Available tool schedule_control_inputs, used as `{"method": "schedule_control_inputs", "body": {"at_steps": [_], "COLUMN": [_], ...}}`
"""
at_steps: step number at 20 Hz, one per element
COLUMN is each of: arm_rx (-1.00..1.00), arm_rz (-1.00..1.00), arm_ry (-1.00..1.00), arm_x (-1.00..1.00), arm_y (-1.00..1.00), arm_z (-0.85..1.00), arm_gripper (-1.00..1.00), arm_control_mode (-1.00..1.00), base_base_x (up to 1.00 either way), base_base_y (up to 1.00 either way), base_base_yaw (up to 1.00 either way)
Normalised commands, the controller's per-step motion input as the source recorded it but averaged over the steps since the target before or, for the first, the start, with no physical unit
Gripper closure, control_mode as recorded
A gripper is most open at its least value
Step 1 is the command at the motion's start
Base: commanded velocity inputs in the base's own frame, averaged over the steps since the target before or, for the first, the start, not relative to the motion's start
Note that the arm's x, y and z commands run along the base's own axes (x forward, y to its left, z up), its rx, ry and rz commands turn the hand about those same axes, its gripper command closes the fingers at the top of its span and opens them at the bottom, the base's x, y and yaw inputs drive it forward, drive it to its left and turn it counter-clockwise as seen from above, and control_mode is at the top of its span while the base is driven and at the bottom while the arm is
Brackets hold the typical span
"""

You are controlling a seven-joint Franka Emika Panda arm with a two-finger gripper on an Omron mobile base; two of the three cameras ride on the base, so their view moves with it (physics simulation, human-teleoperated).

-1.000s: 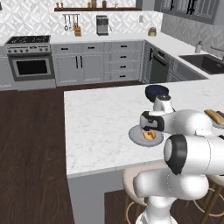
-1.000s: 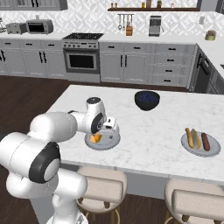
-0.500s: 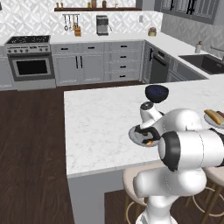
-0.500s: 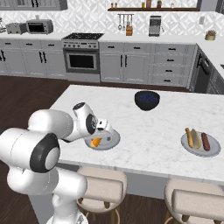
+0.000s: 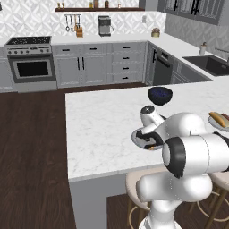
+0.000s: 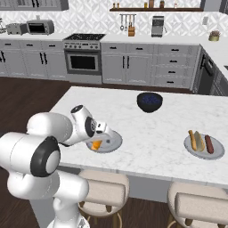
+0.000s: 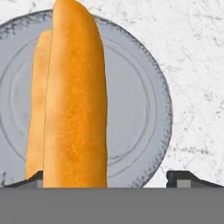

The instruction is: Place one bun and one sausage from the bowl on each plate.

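White marble counter (image 6: 151,127) in a grey kitchen: a light-grey plate (image 6: 113,142) sits near the front edge with a golden bun (image 7: 72,96) lying on it, and the end effector (image 6: 99,133) hangs low right over that plate. Its jaws stand wide apart, the bun lying between the finger tips (image 7: 186,178) with a clear gap on one side, not gripped. A second plate (image 6: 191,151) well apart along the front edge carries a bun and sausage (image 6: 209,144); a blue-black bowl (image 6: 149,101) stands nearer the far edge.

The arm hides most of the plate (image 5: 137,137) (left base view).
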Motion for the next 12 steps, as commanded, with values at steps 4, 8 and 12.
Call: {"method": "schedule_control_inputs", "body": {"at_steps": [4,8,12], "arm_rx": [-0.03,-0.01,0.00], "arm_rz": [0.00,0.00,0.00], "arm_ry": [0.00,-0.02,0.00], "arm_x": [0.00,0.00,0.02], "arm_y": [0.42,0.22,0.02], "arm_z": [-0.07,0.03,0.32], "arm_gripper": [-1.00,-1.00,-1.00], "arm_control_mode": [-1.00,-1.00,-1.00], "base_base_x": [0.00,0.00,0.00], "base_base_y": [0.00,0.00,0.00], "base_base_yaw": [0.00,0.00,0.00]}}
